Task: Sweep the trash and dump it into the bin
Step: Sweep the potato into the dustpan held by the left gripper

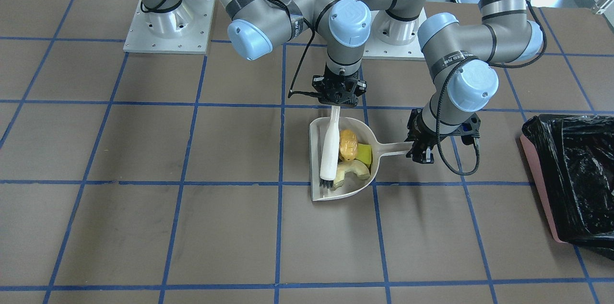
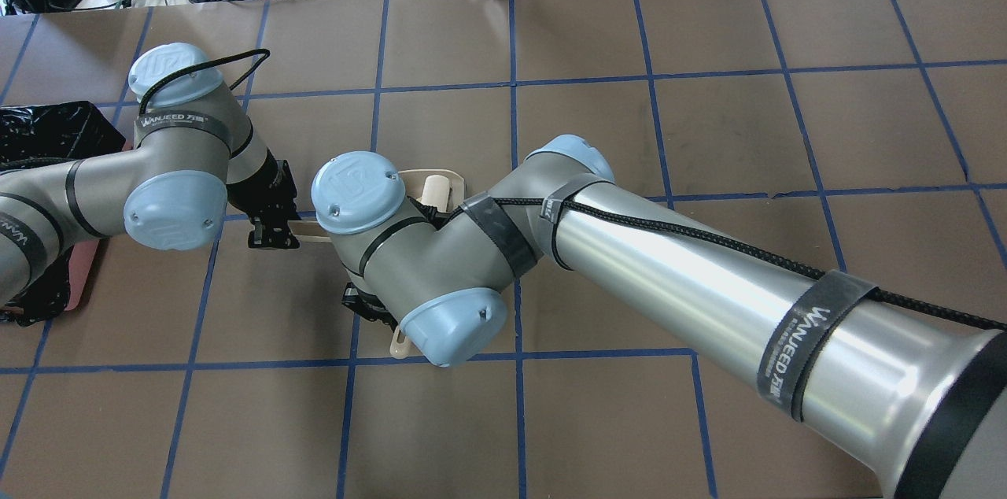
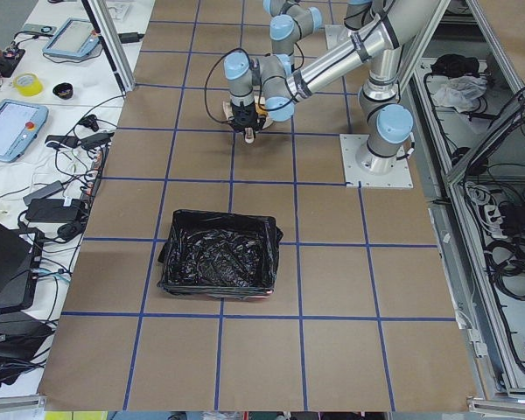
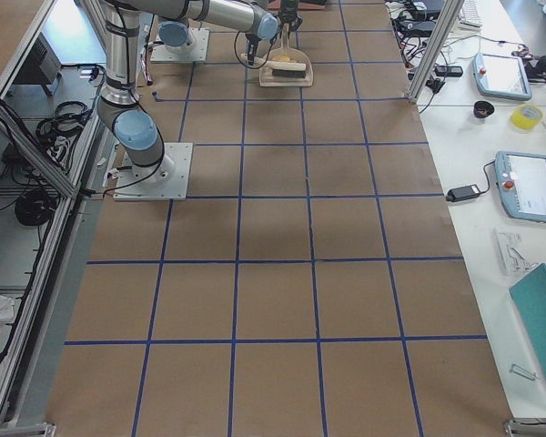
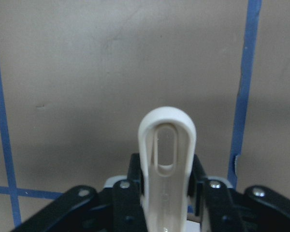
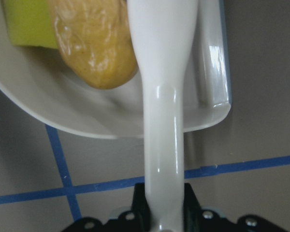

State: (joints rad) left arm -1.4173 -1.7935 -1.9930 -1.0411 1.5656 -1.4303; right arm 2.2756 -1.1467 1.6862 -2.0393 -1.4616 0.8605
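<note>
The beige dustpan [image 1: 317, 189] lies on the table with its mouth toward the front-facing view's left. In it lie the golden-brown lump [image 1: 348, 145], the yellow-green wedge [image 1: 366, 154] and the pale crescent [image 1: 354, 172]. My right gripper [image 1: 337, 101] is shut on the handle of a white brush [image 1: 330, 148], whose dark bristles rest inside the pan; the right wrist view shows the handle [image 6: 164, 145] and the lump [image 6: 92, 43]. My left gripper [image 1: 418, 150] is shut on the dustpan handle [image 5: 166, 145]. The bin [image 1: 575, 174] with its black bag stands apart, at the view's right edge.
The brown table is marked with blue tape lines [image 1: 280, 227]. The two arm bases [image 1: 168, 26] stand at the far side. The bin also shows in the exterior left view [image 3: 219, 262], about two grid squares from the dustpan.
</note>
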